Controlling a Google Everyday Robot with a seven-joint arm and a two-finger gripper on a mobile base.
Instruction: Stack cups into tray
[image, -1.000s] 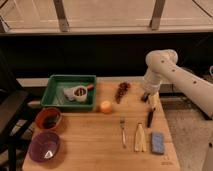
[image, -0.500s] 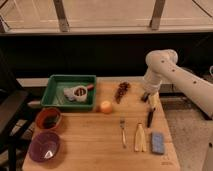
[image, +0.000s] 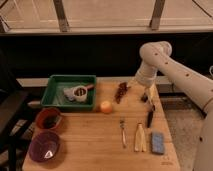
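Note:
The green tray sits at the table's back left. Inside it lie the cups: a white cup with a dark inside and a reddish side part, and a bluish-white cup right beside it on its left, touching it. My gripper hangs at the end of the white arm over the table's back right, far to the right of the tray, and holds nothing that I can see.
An orange-brown bowl and a purple bowl stand at front left. An orange fruit, a dark reddish-brown bunch, a fork, a dark stick, a bunch of bananas and a blue sponge lie on the wooden table.

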